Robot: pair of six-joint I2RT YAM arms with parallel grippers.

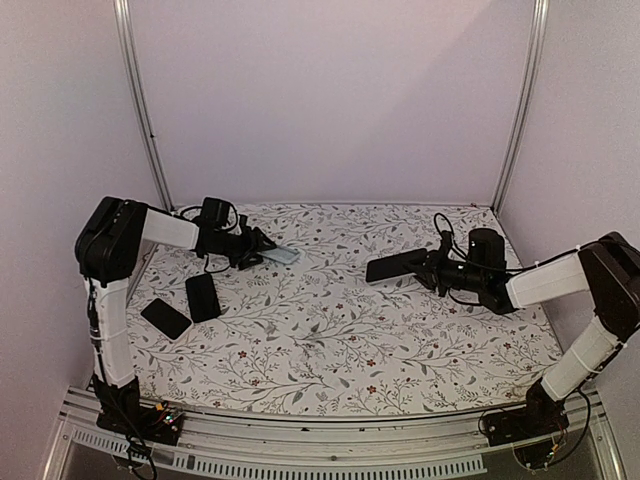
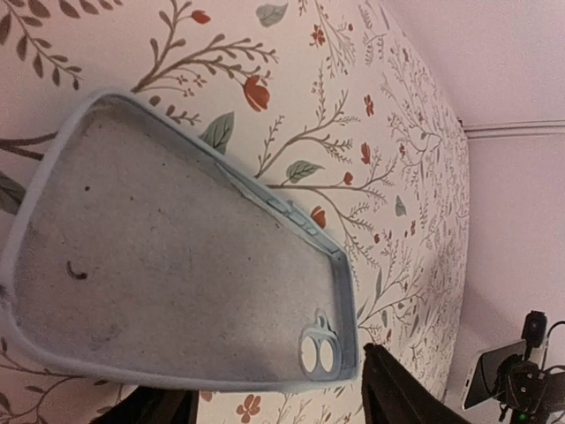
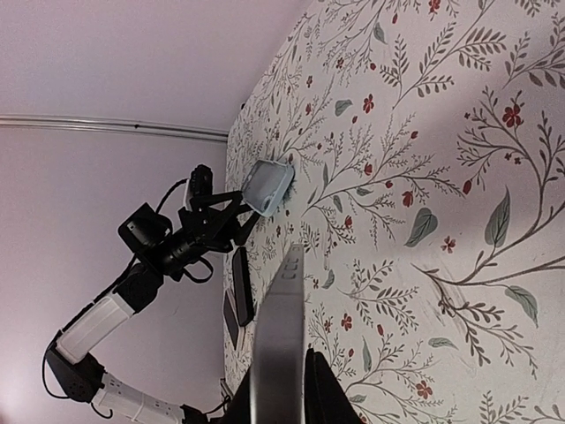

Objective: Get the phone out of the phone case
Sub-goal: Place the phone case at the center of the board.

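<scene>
The light blue phone case point(image 1: 283, 254) lies empty on the flowered table point(image 1: 330, 340) at the back left. In the left wrist view its grey inside point(image 2: 177, 265) and camera cut-out face up. My left gripper point(image 1: 258, 246) sits just behind the case's long edge, open, with one dark finger point(image 2: 402, 393) past the case's corner and nothing between the jaws. The dark phone point(image 1: 398, 265) is out of the case and held above the table on the right by my right gripper point(image 1: 432, 268), which is shut on it. The right wrist view shows the phone's silver edge point(image 3: 278, 336) edge-on.
Two other dark phones point(image 1: 203, 297) point(image 1: 166, 318) lie flat at the left, near the left arm's upright. White walls and metal posts point(image 1: 140, 100) close off the back and sides. The table's front rail point(image 1: 330, 445) runs between the two arm bases.
</scene>
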